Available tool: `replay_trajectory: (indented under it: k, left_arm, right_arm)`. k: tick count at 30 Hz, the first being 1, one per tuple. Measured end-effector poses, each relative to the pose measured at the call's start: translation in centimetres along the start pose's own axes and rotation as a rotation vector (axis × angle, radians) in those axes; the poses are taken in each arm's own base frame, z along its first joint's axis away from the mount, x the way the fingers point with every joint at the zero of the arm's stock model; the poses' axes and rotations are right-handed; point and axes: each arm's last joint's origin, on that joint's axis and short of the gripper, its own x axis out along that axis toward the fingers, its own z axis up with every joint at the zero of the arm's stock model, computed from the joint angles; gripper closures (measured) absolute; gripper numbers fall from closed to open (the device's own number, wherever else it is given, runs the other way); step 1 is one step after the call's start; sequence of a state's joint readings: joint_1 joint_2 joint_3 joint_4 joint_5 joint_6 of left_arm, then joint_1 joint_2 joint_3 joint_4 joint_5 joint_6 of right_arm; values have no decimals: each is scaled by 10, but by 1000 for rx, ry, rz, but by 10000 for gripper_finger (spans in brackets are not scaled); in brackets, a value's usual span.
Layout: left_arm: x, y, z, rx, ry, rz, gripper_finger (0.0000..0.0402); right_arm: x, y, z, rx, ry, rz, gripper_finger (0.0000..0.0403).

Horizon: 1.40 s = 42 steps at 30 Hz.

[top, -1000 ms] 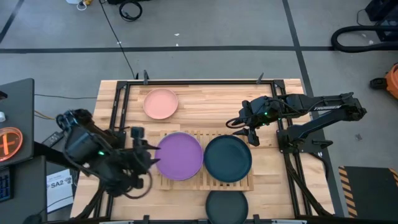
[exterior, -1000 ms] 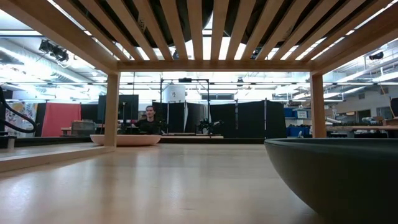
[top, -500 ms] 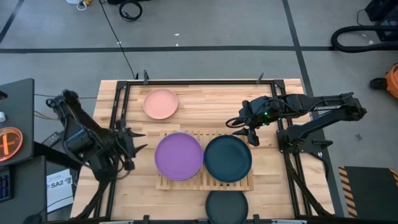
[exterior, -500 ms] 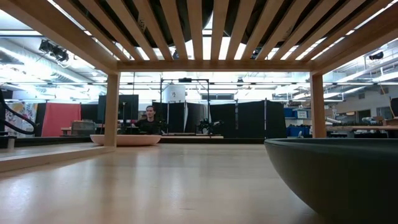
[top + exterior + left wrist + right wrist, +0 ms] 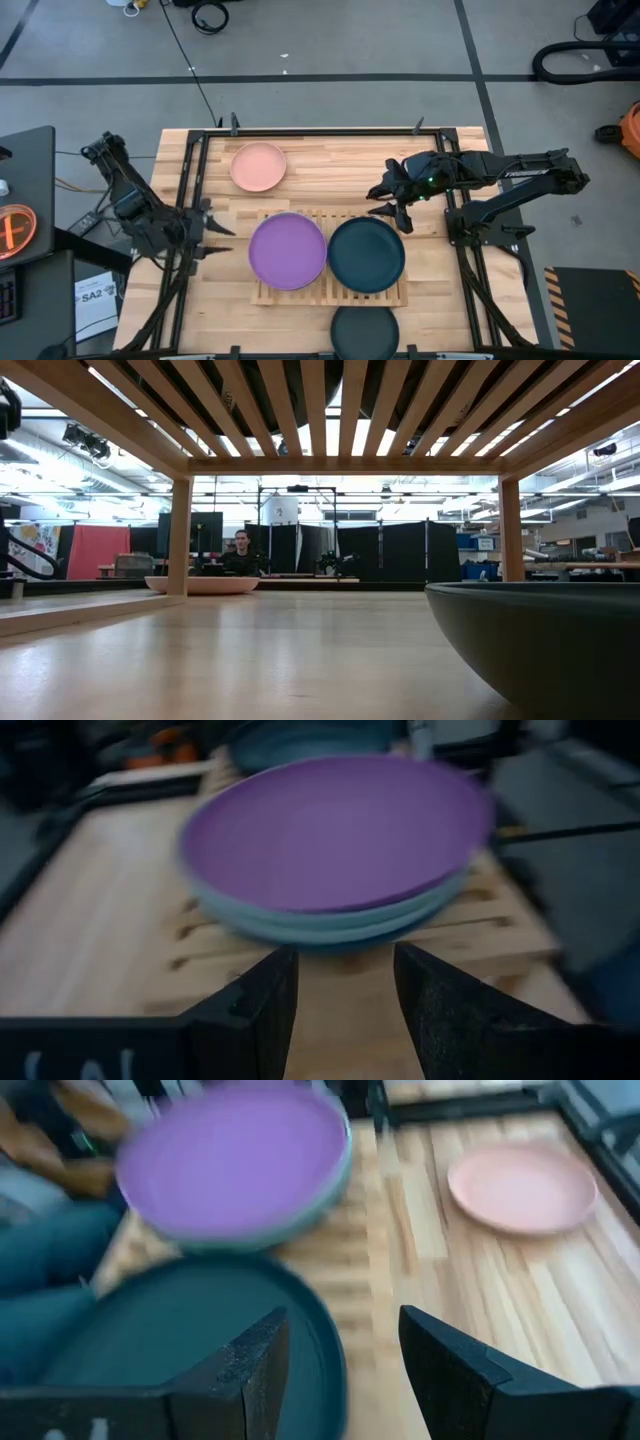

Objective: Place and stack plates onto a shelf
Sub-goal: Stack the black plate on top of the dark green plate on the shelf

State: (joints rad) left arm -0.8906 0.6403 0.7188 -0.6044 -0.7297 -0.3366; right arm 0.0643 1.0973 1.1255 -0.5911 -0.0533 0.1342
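Note:
The purple plate (image 5: 287, 251) tops a stack on the left half of the slatted wooden shelf (image 5: 330, 292); a pale plate rim (image 5: 330, 927) shows under it. The dark teal plate (image 5: 367, 255) lies on the shelf's right half. The salmon pink plate (image 5: 259, 167) rests flat on the tabletop beyond the shelf. The black plate (image 5: 365, 333) sits at the table's near edge. My left gripper (image 5: 218, 227) is open, left of the purple plate (image 5: 330, 830) and clear of it. My right gripper (image 5: 388, 203) is open, above the teal plate's (image 5: 190, 1330) far edge.
A black metal frame (image 5: 190, 170) runs along the table's left, far and right sides. In the low view the shelf's slats (image 5: 320, 410) pass overhead, with the pink plate (image 5: 200, 584) far off and the black plate (image 5: 540, 635) close by. A person (image 5: 240, 550) sits in the room behind.
My left gripper has drawn back from the purple plate's left rim toward the table's left edge, and its arm has pulled away with it. The purple plate has stayed on its stack on the shelf.

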Motion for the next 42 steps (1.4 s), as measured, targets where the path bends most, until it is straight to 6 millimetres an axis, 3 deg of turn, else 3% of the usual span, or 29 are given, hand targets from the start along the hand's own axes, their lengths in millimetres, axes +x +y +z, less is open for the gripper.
replay_trajectory:
  k: [4, 15, 21, 30, 36, 42]
  left_arm:
    - [-4, 0, 4, 0, -49, -104, 230]
    - [-5, -2, 10, 18, -100, -119, 230]
    - [-5, -2, 10, 17, -101, -119, 230]
    - [-5, -2, 10, 18, -100, -119, 230]
    - [-5, -2, 10, 13, -100, -120, 230]
    - [-5, -2, 10, 12, -100, -120, 230]
  right_arm:
    - [-1, 4, 12, 34, -110, 109, 208]
    - [-6, 19, 29, 39, -285, 260, 208]
    - [-21, 59, 32, 49, -264, 403, 208]
    - [-47, 128, 16, 82, -271, 374, 208]
    - [-44, 166, -6, 97, -219, 351, 208]
    - [-24, 201, -32, 49, -126, 350, 208]
